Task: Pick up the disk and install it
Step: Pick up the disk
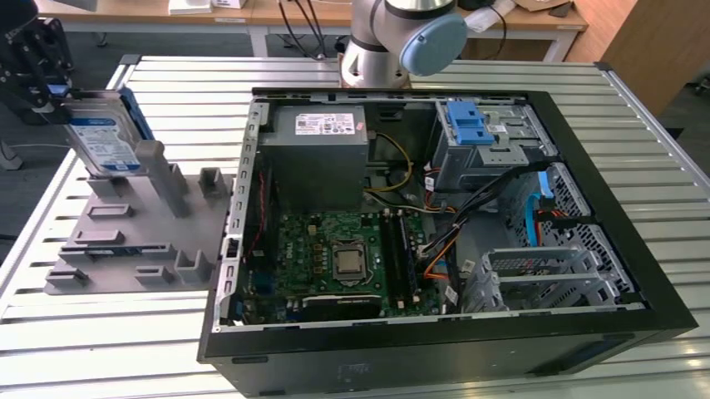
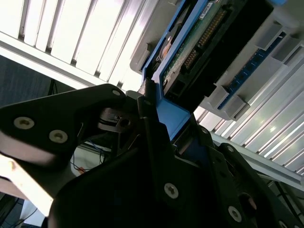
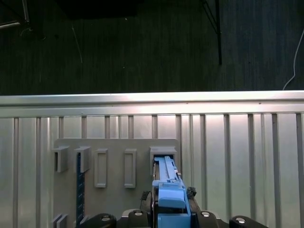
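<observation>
In the exterior view, the gripper sits at about 10 o'clock from the open computer case, over the grey rack on the slatted table. Its fingers are pressed together on the blue bracket of the disk. The second wrist view shows black fingers clasping that blue edge. The disk stands upright on edge at a rack slot; whether it rests in the slot cannot be told. Inside the case, the power supply lies toward 10 o'clock.
</observation>
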